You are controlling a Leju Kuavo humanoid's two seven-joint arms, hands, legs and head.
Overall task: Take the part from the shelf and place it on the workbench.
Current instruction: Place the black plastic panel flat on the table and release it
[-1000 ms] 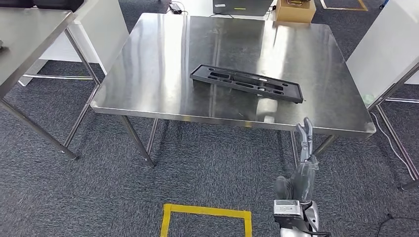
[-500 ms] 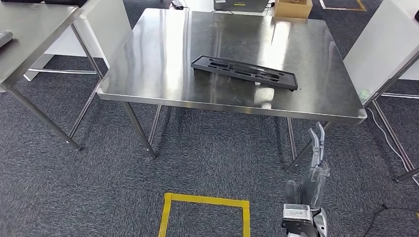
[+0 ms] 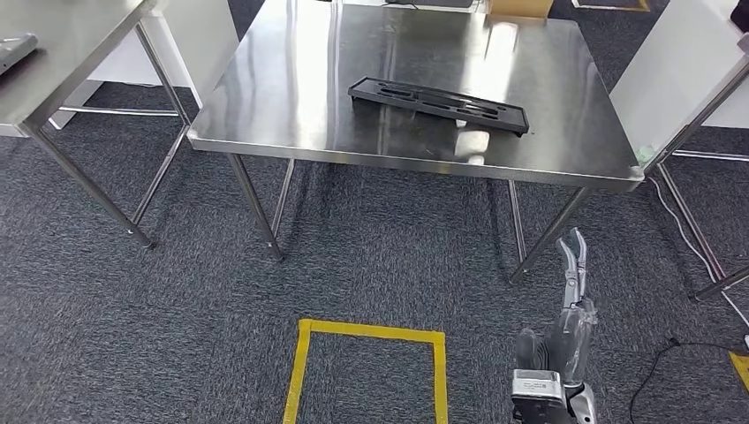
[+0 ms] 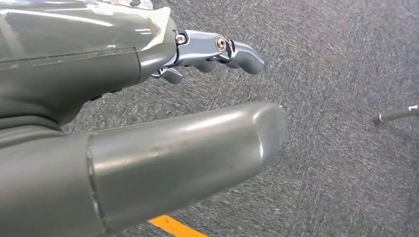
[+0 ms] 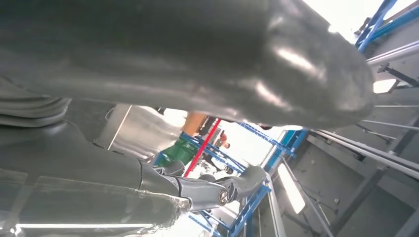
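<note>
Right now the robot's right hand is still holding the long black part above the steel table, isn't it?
No. In the head view the black part lies flat on the workbench, held by nothing. The right hand is empty, below the table's edge over the carpet.

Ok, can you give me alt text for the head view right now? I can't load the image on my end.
A long black slotted part lies flat on a shiny steel workbench, seen from above across dark grey carpet. The robot's right hand rises at the lower right with its fingers straight and nothing in it, beside a yellow tape square on the floor. Another steel table stands at the left.
</note>
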